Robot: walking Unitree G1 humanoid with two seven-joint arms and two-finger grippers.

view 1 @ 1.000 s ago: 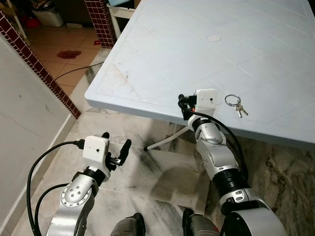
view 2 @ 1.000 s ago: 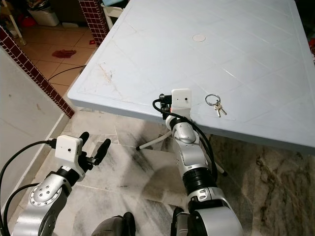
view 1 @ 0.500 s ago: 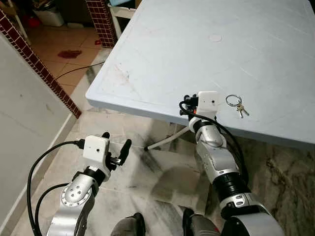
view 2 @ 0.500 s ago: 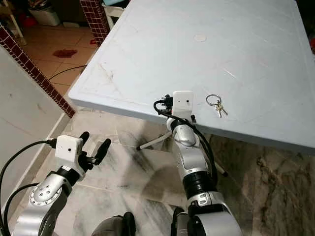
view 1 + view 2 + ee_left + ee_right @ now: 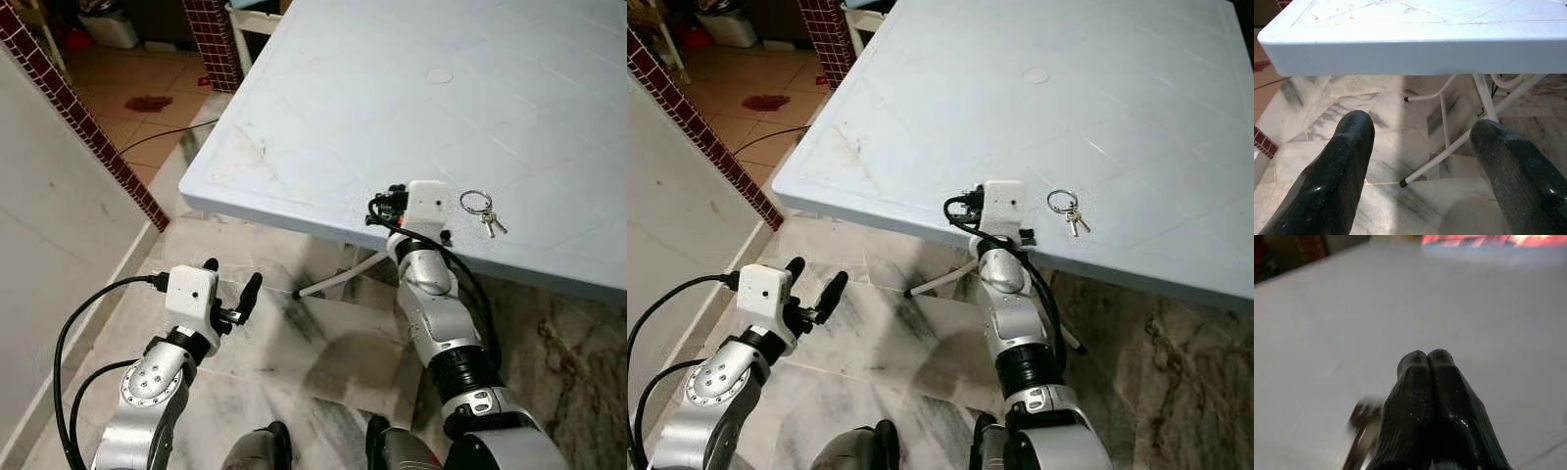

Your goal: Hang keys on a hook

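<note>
Keys (image 5: 482,211) nearer right gripper (image 5: 1426,357) than before.

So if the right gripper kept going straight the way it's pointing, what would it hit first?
Probably nothing soon: the shut right gripper points low across the bare table. The keys lie off to its side.

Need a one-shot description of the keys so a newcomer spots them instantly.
Find the pale blue table and follow its near edge toward the right. The keys lie flat just inside it, beside the right end effector: a silver ring with small keys, the only loose item there.
</note>
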